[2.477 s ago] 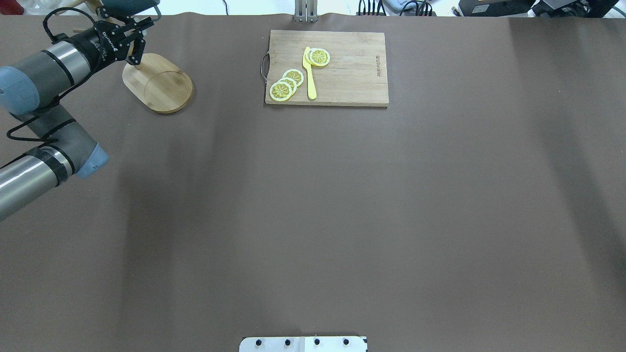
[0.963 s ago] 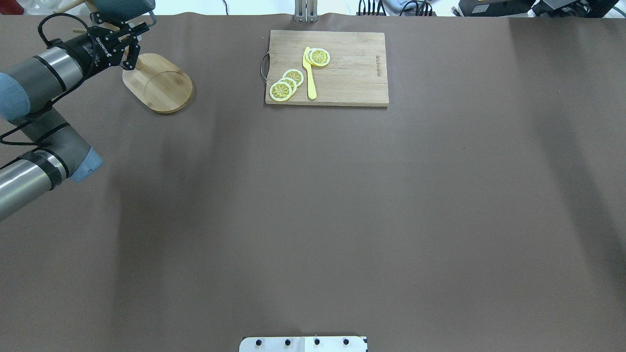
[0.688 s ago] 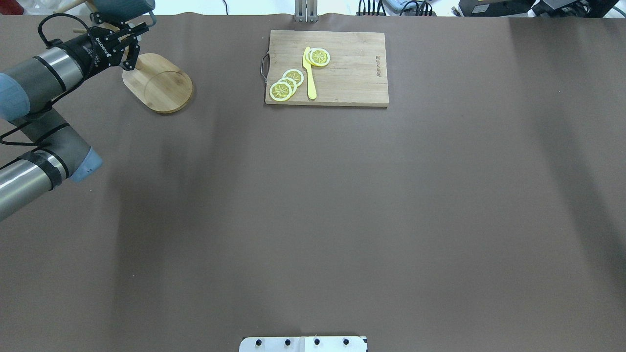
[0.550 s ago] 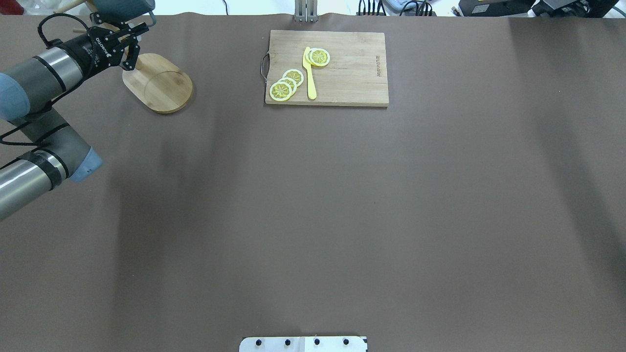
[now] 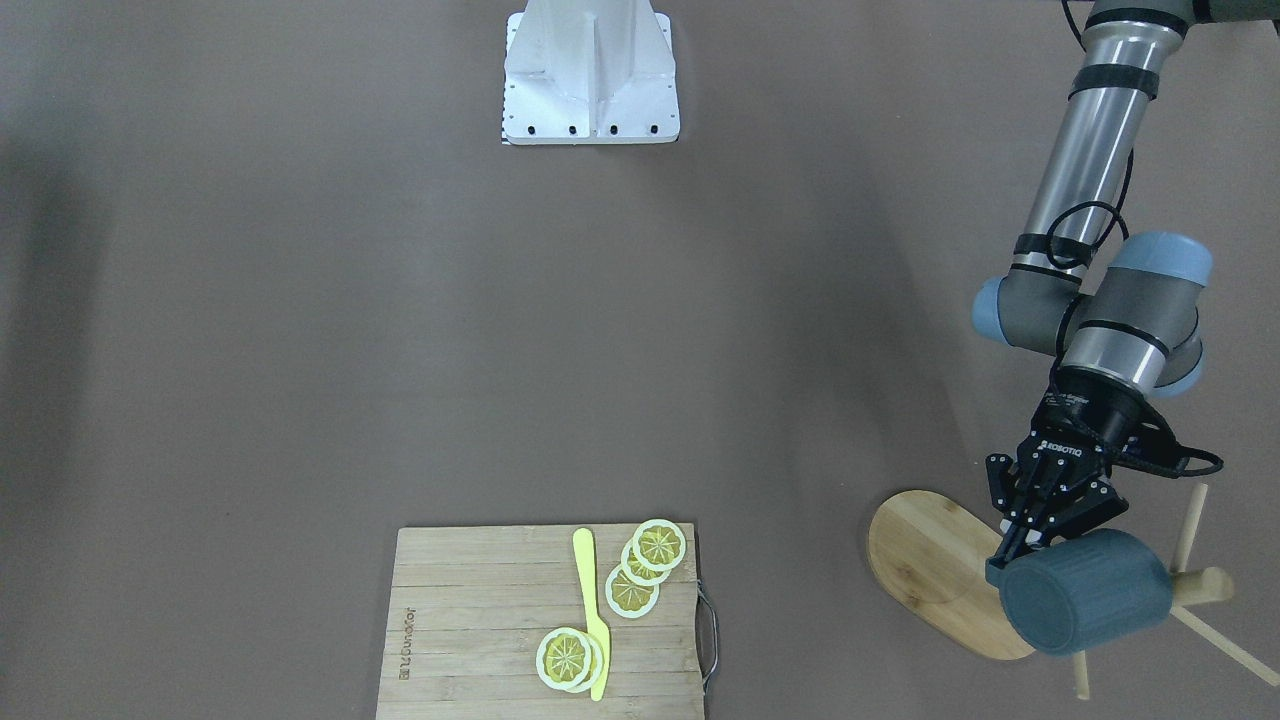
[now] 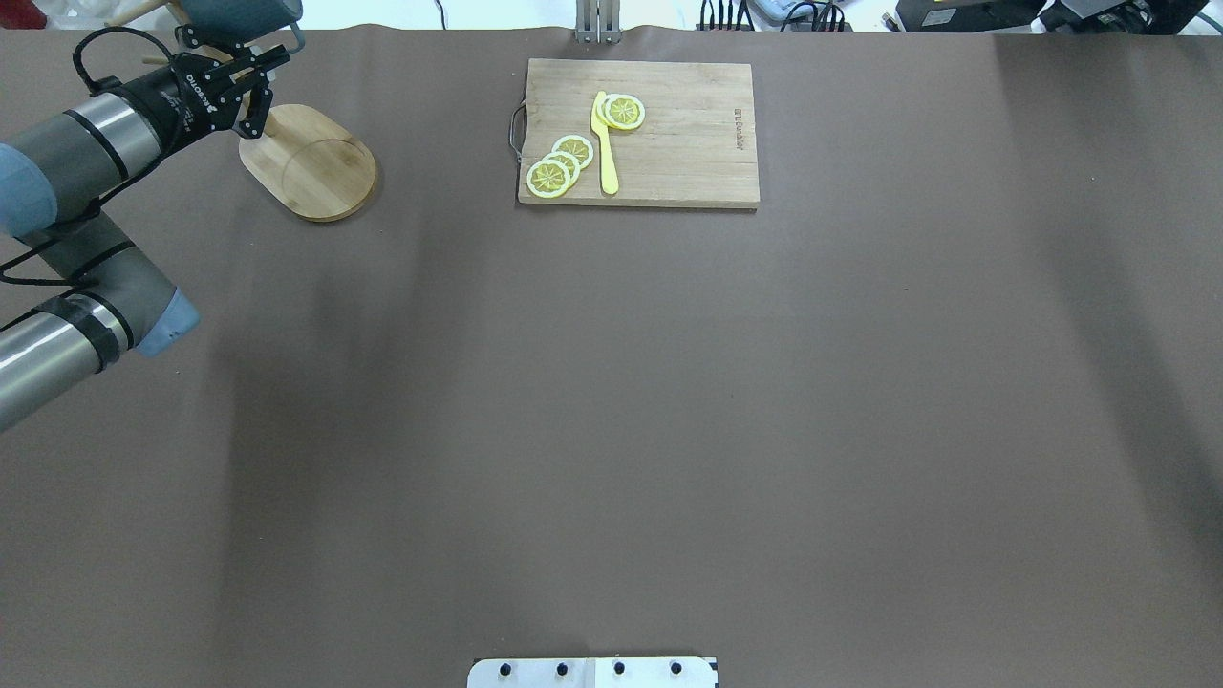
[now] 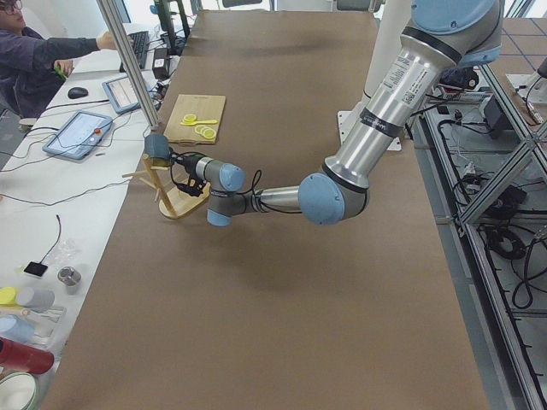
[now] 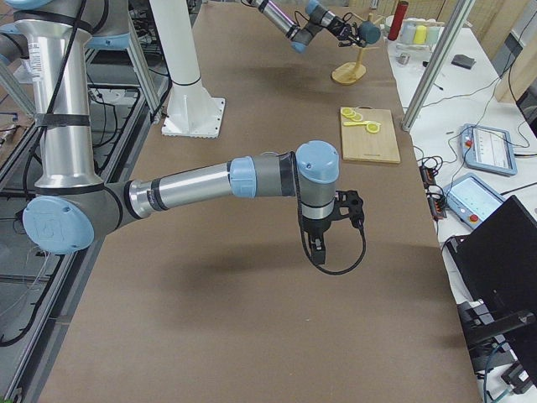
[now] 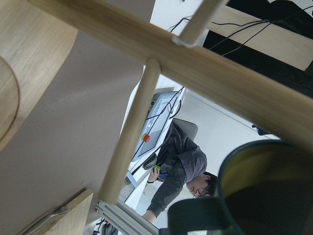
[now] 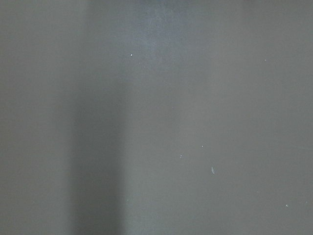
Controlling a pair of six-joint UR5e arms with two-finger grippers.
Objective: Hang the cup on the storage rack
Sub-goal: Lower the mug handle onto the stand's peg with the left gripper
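Note:
The dark teal cup (image 5: 1085,592) lies sideways up among the pegs of the bamboo storage rack (image 5: 920,550); which peg carries it is hidden. It also shows at the top edge of the overhead view (image 6: 239,11) above the rack's oval base (image 6: 311,167). My left gripper (image 5: 1040,535) is nearly closed, holding the cup's handle end (image 6: 268,86). The left wrist view shows the cup's yellowish mouth (image 9: 269,191) and the rack's post (image 9: 220,83). My right gripper (image 8: 323,243) hangs over bare table; I cannot tell its state.
A rectangular cutting board (image 6: 669,134) with lemon slices (image 6: 559,164) and a yellow knife (image 6: 605,143) lies at the table's far middle. The robot's base plate (image 5: 590,80) is at the near edge. An operator (image 7: 43,60) sits beyond the table's far side.
Since 2.5 s ago my left gripper and the cup have shifted slightly left at the rack. Over the last second nothing has visibly moved.

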